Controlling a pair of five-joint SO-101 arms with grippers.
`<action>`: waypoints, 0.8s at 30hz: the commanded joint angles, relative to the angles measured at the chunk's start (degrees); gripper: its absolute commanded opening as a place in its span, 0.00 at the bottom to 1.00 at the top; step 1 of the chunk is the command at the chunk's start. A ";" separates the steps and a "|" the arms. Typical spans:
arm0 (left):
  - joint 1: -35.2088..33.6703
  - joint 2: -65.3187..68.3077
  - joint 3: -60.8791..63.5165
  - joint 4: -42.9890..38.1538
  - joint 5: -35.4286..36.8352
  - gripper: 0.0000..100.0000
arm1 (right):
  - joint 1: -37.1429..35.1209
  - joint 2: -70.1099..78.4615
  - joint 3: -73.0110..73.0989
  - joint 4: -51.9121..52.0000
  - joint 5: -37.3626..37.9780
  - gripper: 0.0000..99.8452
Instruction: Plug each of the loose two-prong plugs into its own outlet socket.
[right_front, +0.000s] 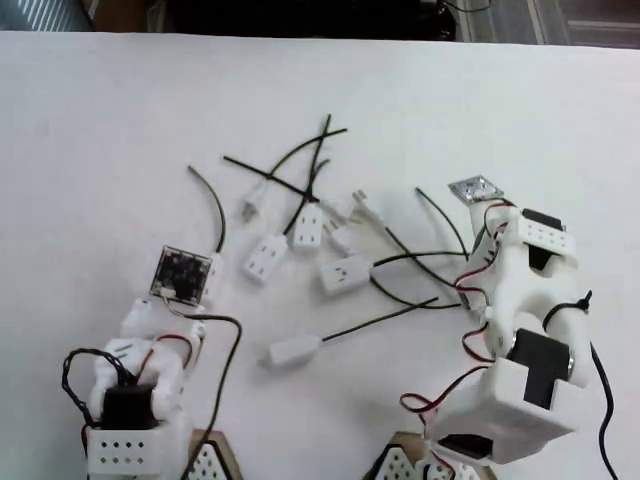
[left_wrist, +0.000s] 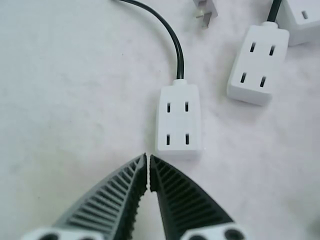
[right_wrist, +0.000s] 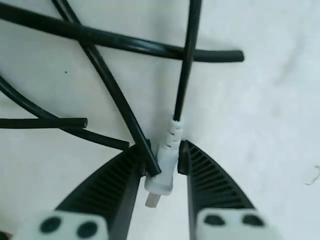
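The right arm's jaws are clamped on a white two-prong plug. They grip its body, and its metal end pokes out behind the grip. The plug's black cord runs off into the cord tangle, and one black strand from that tangle sits wedged between the plug and one jaw.

The left arm's jaws are pressed together tip to tip, holding nothing. They stop just short of a white outlet socket, which lies flat on the bench with its four slots facing up. This socket is on the left arm's side of the cord tangle. A second outlet socket lies nearer the tangle, close beside the first and also slots up. A loose plug lies nearer still to the tangle. From above, a third outlet socket rests between the tangle and the left arm.
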 joint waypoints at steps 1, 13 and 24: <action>0.31 -0.31 -0.35 -0.97 -0.44 0.04 | 0.75 -0.31 -2.02 -0.48 -0.26 0.08; 0.31 -0.31 -0.35 -0.97 -0.44 0.04 | 0.66 -15.34 -2.02 8.75 0.00 0.02; 0.48 -0.31 -0.53 -1.14 -0.44 0.04 | -0.40 -40.57 -1.67 19.82 -0.44 0.02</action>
